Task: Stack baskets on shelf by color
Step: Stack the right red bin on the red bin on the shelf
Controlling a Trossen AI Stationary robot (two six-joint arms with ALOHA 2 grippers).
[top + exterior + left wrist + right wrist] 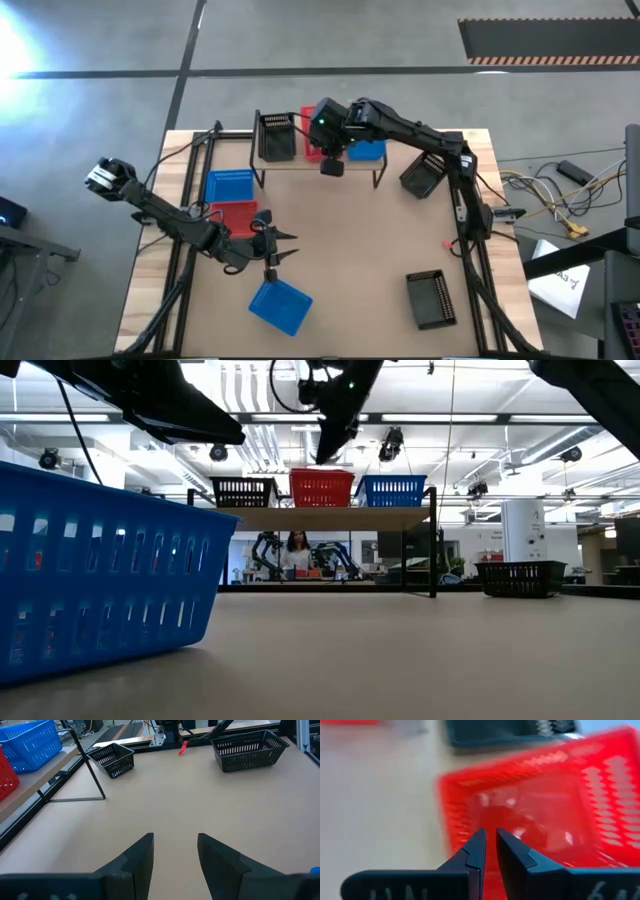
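1. The high view looks straight down on the whole bench (340, 250).
2. The low view sits at bench height, facing the shelf (320, 517).
3. Both share the shelf; each wrist view looks closely past its own fingers.

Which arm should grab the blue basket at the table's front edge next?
Left, probably. Its open end effector hovers just behind that blue basket; the right end effector is over the shelf.

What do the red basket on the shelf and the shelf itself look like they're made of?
The red basket looks like glossy moulded plastic: thin slotted walls with highlights. The shelf seems a pale matte wood plank on thin black legs, probably metal.
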